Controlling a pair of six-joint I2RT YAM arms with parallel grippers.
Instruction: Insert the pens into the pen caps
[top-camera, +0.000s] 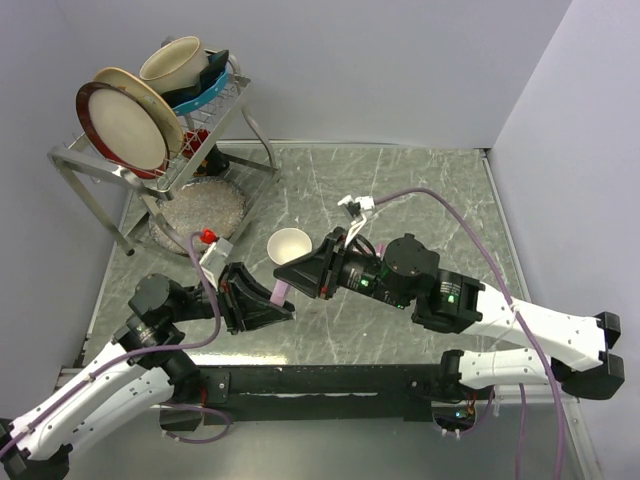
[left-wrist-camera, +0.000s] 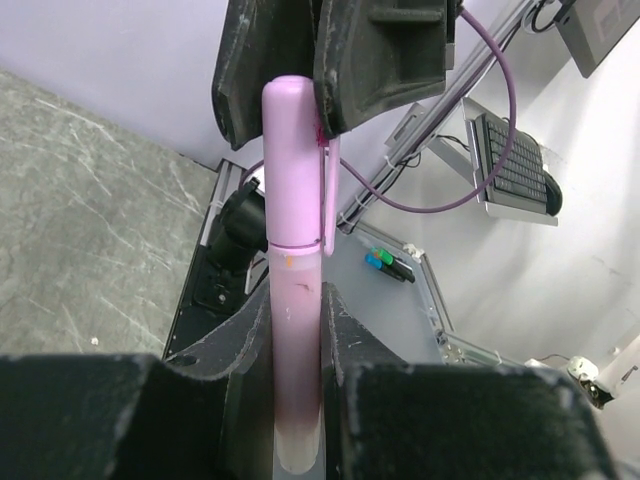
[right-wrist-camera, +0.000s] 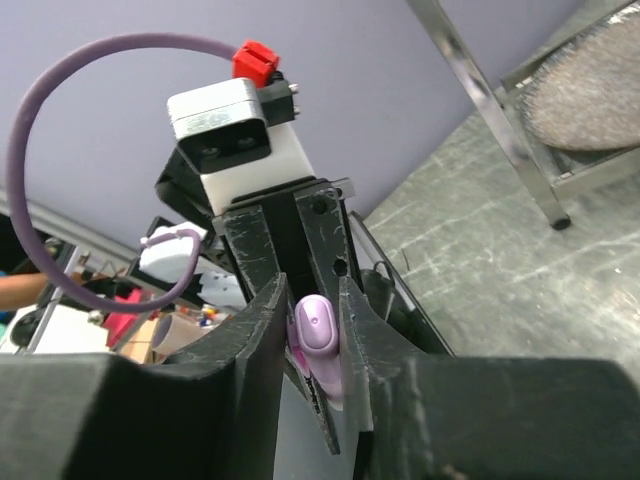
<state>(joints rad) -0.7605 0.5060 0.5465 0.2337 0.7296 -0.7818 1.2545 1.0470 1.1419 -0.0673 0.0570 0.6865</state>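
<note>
Left fingers clenched on lilac pen; right fingers clamped on its cap. Cap seated on pen, both held above counter.

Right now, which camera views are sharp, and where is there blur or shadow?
Top external: evenly lit, sharp, only soft shadows. Left wrist: pink pen crisp, left pincer fingers dark and blurred. Right wrist: pen cap slightly soft, right pincer fingers nearly black.
</note>
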